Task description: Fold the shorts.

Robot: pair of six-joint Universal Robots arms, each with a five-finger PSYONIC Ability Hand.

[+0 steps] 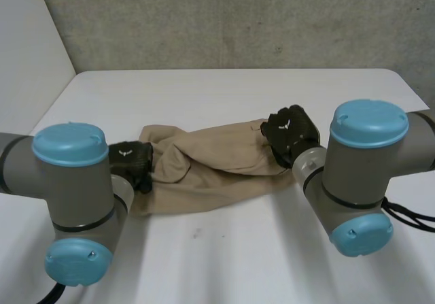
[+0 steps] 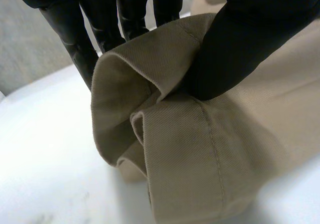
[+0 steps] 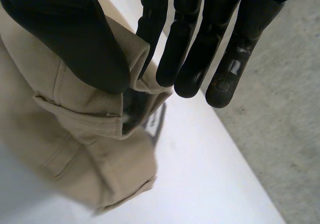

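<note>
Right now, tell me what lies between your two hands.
The shorts fill that stretch, the left hand pinching one end, the right hand the other, as the head view shows.

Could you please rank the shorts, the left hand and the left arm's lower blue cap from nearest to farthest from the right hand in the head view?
1. The shorts: one end is pinched in the right hand.
2. The left hand: pinching the shorts' other end.
3. The lower blue cap: on the left arm, beyond the left hand.
</note>
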